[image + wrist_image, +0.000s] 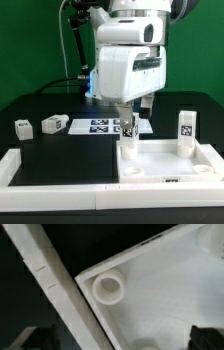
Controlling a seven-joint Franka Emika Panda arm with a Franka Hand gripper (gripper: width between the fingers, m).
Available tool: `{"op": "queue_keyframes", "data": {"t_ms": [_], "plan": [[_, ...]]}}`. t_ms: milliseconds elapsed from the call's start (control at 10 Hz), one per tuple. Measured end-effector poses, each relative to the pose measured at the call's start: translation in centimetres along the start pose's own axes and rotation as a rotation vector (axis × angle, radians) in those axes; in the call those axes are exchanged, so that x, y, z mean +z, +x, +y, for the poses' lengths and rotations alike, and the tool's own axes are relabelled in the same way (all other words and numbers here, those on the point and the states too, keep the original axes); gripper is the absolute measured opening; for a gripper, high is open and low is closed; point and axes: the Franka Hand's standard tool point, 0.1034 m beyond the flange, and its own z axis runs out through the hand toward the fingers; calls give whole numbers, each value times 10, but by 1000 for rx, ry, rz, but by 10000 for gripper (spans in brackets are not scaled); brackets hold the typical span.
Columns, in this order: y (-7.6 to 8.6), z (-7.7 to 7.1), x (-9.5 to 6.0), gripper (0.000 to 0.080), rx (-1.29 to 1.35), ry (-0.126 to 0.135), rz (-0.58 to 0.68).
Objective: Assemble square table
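Your gripper (128, 132) hangs with its jaws spread wide and empty over a corner socket (107, 286) of the slab (170, 160), which lies at the exterior view's right, just beside the rail (60, 172). A standing leg (186, 130) rises from the slab's far corner, well apart from the fingers (205, 336). A loose leg (22, 127) and a second loose leg (53, 124) lie on the black table (70, 150) at the exterior view's left, near the marker board (100, 126).
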Motion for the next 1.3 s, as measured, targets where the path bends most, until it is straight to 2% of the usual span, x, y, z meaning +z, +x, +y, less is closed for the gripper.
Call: {"op": "queue_keyframes", "data": {"t_ms": [100,200,400,500,600,700,1100,1200,1300], "plan": [[-2,0,-1,649,69,-1,3],[-17,-5,-6,649,140,1,14],[-65,-15,-23,649,276,23,19],[-98,-20,-25,649,340,39,14],[-123,-26,-22,649,453,54,26],[-142,-32,-14,649,555,56,36],[-136,-34,-13,649,788,71,30],[-139,-37,-11,649,866,74,25],[-155,-49,-7,649,952,82,8]]}}
